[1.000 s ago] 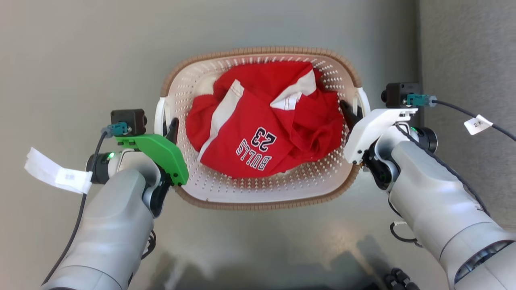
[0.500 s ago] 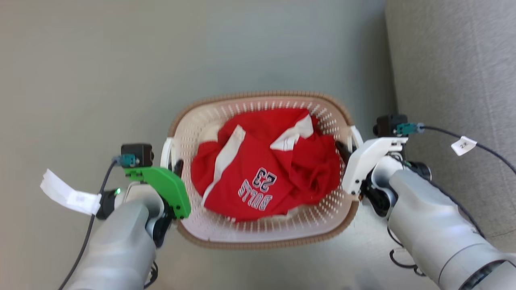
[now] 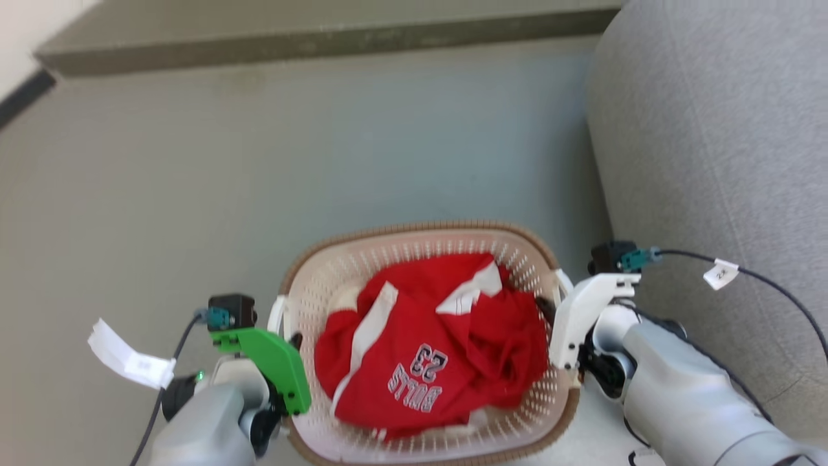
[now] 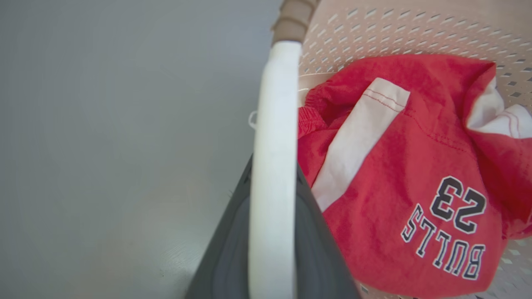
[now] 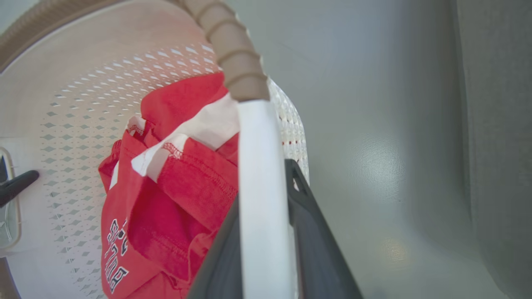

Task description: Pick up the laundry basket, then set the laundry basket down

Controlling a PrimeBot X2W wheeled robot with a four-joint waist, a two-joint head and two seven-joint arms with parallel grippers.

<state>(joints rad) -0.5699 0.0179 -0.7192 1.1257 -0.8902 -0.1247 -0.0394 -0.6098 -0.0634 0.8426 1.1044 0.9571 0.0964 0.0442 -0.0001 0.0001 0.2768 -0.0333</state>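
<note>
Because the small cream-white perforated plastic laundry basket [image 3: 420,228], over the grey floor [image 3: 194,194], holds a red jersey [image 3: 427,349], it seems light and slightly flexible; the left gripper [image 3: 294,340] and right gripper [image 3: 542,307] are clamped on its stiff white side handles [image 4: 272,166].

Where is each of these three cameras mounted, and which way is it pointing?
Head view: on the robot's head, looking down at the laundry basket and grey floor; pale forearms, left end effector and right end effector show.
Left wrist view: on the left wrist, looking along its dark fingers, which clamp the basket's white handle.
Right wrist view: on the right wrist, likewise; its fingers clamp the other handle.
Shared: all three see the red jersey.
</note>
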